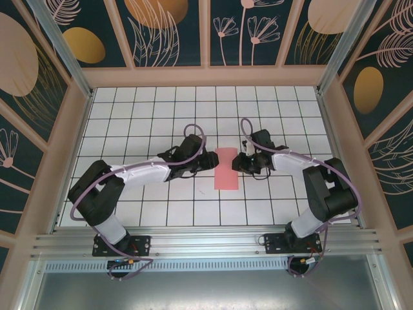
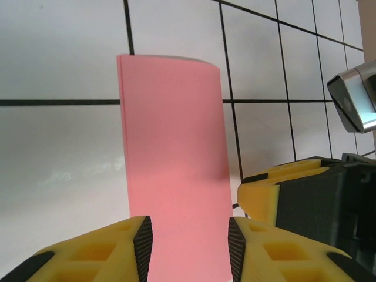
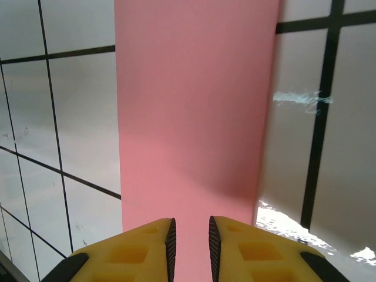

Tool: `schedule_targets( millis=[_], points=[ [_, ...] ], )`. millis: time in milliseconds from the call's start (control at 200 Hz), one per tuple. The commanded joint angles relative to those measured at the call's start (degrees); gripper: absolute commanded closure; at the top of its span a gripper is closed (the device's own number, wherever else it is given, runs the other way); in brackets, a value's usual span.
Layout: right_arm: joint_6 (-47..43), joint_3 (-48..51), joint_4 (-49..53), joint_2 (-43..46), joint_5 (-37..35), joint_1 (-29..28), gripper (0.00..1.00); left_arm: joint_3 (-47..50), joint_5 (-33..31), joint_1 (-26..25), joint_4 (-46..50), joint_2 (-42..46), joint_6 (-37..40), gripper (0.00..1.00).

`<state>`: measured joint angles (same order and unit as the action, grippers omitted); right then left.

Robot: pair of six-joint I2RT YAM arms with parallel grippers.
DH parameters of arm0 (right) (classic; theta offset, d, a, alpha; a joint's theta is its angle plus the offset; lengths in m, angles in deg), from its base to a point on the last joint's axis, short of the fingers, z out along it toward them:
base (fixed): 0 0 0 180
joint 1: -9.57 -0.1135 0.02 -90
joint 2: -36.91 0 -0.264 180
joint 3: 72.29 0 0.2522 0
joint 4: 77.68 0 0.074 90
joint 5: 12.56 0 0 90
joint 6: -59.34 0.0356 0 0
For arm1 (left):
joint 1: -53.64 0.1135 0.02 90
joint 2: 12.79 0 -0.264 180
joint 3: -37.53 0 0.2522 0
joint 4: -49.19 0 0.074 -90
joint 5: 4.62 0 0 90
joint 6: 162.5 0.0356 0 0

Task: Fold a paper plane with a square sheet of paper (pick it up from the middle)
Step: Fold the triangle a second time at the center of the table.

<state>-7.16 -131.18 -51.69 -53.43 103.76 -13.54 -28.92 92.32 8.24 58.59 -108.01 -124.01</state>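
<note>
The square sheet of paper (image 1: 226,169) lies near the middle of the top view, just below the centre of the white gridded desk (image 1: 142,110). It reads as a tall narrow rectangle rather than a square, so I judge it folded in half with the first crease made. The two grippers face each other across it from the left and right of the frame, a stance that suits pinning or pressing a crease from both long sides. The left gripper (image 2: 188,249) is released: at the bottom of its wrist view the yellow fingers stand well apart, with the pink strip running flat between them and nothing pinched. The right gripper (image 3: 192,249) has its jaws close together, with a slim gap through which pink shows. It grasps nothing that I can see, and the narrow set probably lets it bear down on the sheet like one blunt tip. Whether its tips actually touch the paper is hidden, since the fingers cover the contact spot and the bottom of the frame cuts them off. In the left wrist view the paper's left edge shows fine doubled lines, likely the loose edges. The far end, at upper middle, bows up slightly, so the layers may not lie fully flat. The near end of the sheet is cut off in both wrist views, and from above the grippers crowd its long edges, so the alignment of the corners cannot be judged.
</note>
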Motion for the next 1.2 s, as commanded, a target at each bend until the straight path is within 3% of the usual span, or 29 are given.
schedule_targets(
  millis=[0,495,1196],
  points=[
    [1.70,1.21,-1.46,1.37,-1.54,-0.90,0.76,4.24,2.48,-0.25,-5.87,0.72,-4.89,0.58],
    [2.60,4.93,-2.82,1.57,-1.63,-0.88,0.74,6.88,9.03,-0.28,-9.15,-1.87,-7.40,0.53],
    [3.43,7.41,-4.05,2.80,-1.86,-0.71,0.74,3.84,12.26,-0.43,-1.86,-6.35,-5.42,0.49]
  ],
)
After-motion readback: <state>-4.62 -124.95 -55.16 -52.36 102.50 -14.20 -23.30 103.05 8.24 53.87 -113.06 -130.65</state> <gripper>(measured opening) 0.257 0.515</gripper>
